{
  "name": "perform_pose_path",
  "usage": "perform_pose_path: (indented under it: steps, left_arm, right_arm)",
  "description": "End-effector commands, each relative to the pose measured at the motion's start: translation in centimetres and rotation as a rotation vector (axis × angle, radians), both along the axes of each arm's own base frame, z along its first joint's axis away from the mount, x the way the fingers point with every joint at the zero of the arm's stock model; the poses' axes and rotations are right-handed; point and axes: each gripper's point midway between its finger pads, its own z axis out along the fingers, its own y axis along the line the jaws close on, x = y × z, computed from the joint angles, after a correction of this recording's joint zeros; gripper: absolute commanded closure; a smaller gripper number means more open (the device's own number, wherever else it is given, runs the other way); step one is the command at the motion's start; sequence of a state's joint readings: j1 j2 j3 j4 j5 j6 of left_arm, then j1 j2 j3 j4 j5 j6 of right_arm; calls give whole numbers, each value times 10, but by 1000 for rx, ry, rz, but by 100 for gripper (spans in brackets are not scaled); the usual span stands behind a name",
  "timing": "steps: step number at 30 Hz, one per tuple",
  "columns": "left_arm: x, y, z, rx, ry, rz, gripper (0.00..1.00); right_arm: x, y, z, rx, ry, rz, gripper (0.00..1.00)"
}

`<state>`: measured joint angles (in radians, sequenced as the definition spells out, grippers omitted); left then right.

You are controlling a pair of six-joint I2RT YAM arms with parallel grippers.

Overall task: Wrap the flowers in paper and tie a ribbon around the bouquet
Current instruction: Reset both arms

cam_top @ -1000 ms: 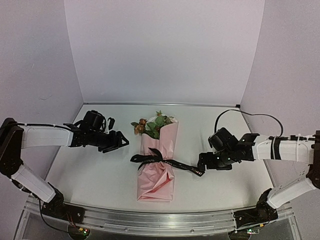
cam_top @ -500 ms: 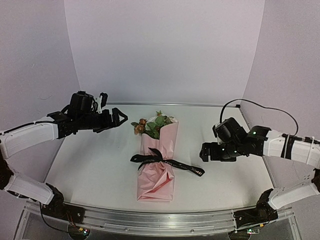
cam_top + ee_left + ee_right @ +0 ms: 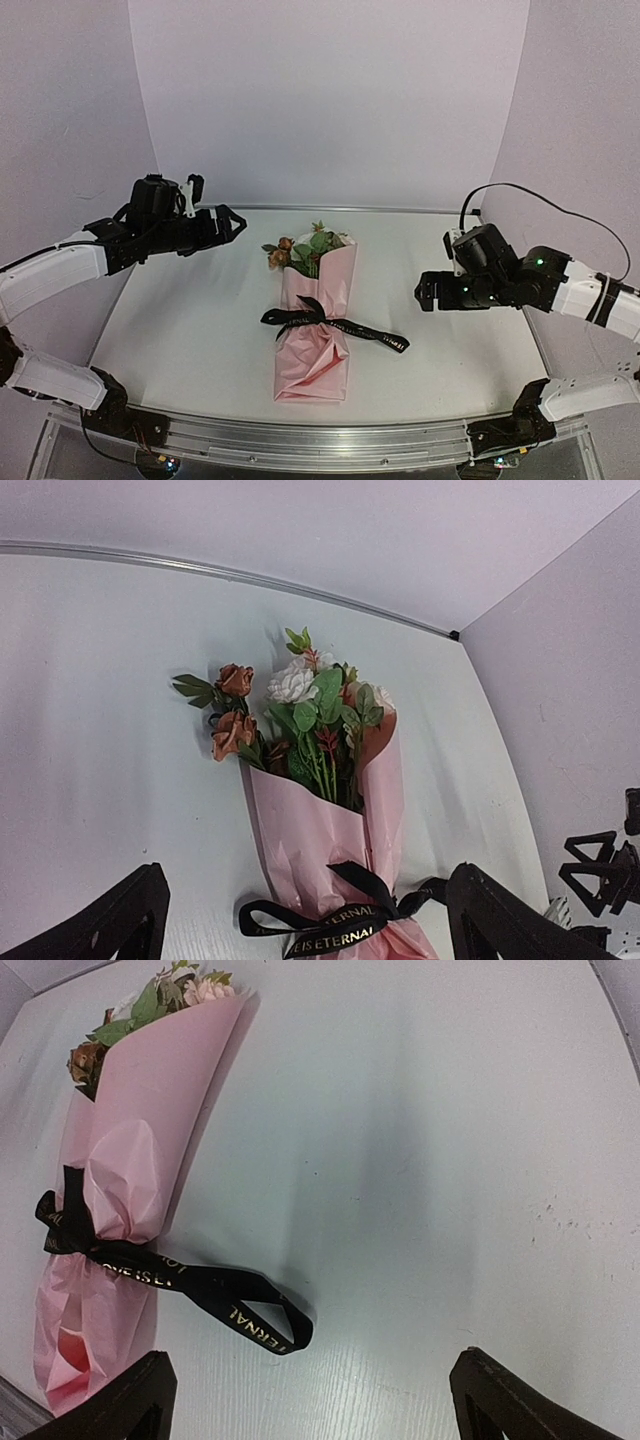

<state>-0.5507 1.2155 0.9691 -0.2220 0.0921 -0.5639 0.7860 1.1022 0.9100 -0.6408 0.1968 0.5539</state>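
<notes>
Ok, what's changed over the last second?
Both arms pulled away from the bouquet: the left hand rose and went back toward the far left, while the right hand left the tail of the ribbon and drew off rightward. Both hands are open and empty. Bouquet and ribbon lie as before.

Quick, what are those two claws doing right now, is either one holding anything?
Left gripper: open, holding nothing.
Right gripper: open, holding nothing.
</notes>
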Motion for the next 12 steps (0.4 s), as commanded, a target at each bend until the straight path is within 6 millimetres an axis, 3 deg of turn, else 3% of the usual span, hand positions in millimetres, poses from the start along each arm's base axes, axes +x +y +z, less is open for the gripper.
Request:
perform_pose_path:
  steps: [1, 12]
  left_arm:
    - [1, 4, 36, -12, -89, 9, 0]
    - [-4, 1, 38, -9, -100, -27, 0]
  right_arm:
    - [3, -7, 14, -25, -49, -11, 2]
    - [4, -7, 15, -25, -48, -15, 2]
